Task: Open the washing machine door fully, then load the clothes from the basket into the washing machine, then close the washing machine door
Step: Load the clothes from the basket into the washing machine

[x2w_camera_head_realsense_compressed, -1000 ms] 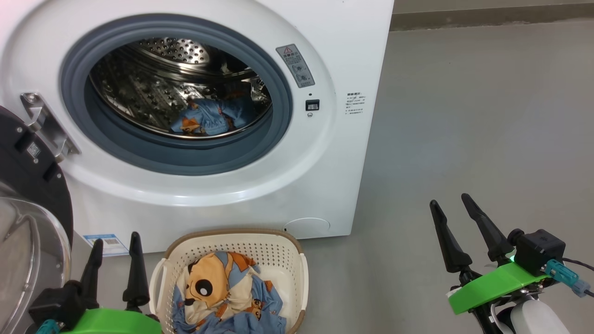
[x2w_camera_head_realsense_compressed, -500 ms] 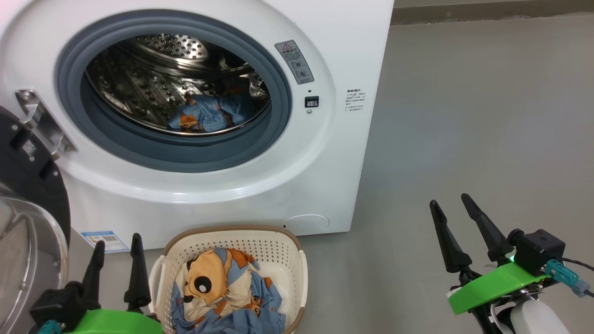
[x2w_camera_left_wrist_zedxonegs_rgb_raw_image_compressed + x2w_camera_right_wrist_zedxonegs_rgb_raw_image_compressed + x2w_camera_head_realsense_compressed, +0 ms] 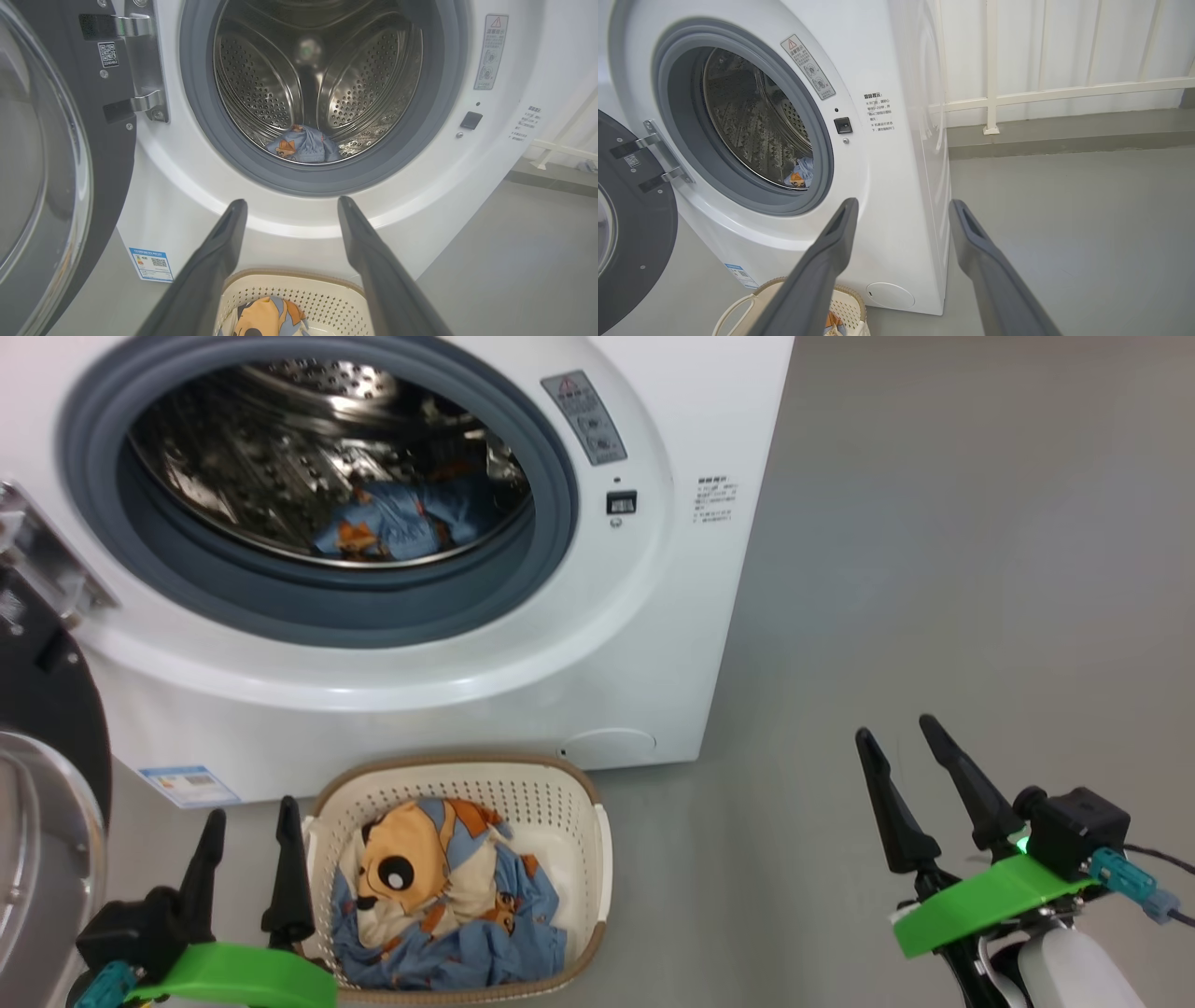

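Camera dipped; things unmoved: washing machine door wide at 9 o'clock, clothes in basket at 6 o'clock. We see left gripper, right gripper jaws released, empty: loading unfinished

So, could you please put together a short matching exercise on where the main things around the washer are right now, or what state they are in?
Things:
1. washing machine door
2. basket
3. separate blue garment
4. right gripper

Places or states:
A. open and empty, above bare floor
B. lying in the steel drum
C. swung wide open on its hinge
D. on the floor in front of the washing machine, with clothes inside

Pairs: 1-C, 2-D, 3-B, 4-A.
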Robot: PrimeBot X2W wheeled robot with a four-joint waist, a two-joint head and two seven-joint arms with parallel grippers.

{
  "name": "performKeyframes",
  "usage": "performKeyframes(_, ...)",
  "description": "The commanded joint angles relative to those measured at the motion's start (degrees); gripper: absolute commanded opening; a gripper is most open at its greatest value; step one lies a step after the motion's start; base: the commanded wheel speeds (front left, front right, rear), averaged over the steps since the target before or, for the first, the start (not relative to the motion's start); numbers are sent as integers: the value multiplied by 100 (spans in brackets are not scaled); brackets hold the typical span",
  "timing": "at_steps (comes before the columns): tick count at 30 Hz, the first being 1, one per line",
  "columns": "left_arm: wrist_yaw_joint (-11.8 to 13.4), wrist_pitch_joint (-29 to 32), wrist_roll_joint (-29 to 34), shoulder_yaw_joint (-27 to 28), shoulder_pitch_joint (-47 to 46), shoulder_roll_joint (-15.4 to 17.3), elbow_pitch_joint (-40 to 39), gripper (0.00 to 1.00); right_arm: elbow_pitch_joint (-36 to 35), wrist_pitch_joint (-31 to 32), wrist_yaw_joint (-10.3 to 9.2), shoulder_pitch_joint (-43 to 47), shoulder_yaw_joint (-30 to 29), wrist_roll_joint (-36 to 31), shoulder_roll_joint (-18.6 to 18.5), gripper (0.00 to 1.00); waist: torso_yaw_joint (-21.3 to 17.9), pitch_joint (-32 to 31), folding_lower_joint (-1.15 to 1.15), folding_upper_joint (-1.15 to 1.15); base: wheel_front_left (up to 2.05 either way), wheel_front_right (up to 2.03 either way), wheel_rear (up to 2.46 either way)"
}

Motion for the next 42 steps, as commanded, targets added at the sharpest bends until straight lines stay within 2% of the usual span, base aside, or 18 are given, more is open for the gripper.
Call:
performKeyframes(1, -11, -36, 24, 148, -250, 125, -86, 100, -169, -28, 52, -199, 103, -26, 19, 100, -49, 208, 0, 0, 0, 0, 0)
performKeyframes(13, -52, -36, -109, 8, -810, 382, 265, 100, -257, -28, 52, -547, 53, -206, 252, 100, -257, 1132, 0, 0, 0, 0, 0)
performKeyframes(34, -65, -26, -385, -401, -1878, 1037, 1094, 100, -521, -28, 52, -1157, 36, -409, 542, 100, -659, 2704, 0, 0, 0, 0, 0)
performKeyframes(42, -65, 652, -583, -877, -2539, 1449, 2144, 100, -588, -28, 52, -1374, 89, -435, 652, 100, -747, 3167, 0, 0, 0, 0, 0)
